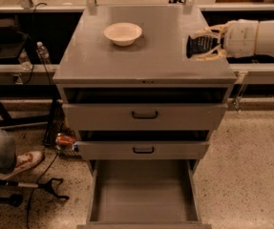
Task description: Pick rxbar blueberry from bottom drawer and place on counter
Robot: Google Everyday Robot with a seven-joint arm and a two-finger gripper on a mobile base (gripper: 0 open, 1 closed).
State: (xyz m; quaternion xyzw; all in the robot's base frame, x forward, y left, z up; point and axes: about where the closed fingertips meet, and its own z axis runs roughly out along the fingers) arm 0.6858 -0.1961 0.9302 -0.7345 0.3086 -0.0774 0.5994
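The gripper hovered over the counter's right edge, jaws clenched on the bar, which sat between them. The bar looked light, thin and slick-wrapped; a firm pinch at mid-length seemed safest.

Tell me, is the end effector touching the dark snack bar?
Touching. The camera view shows the end effector clamping the rxbar blueberry between its fingers, over the counter's right edge.

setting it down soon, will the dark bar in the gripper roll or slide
The rxbar blueberry looks flat, so it probably won't roll. Small in the gripper over the counter, near its edge, it's likely light. The smooth top may let it slide.
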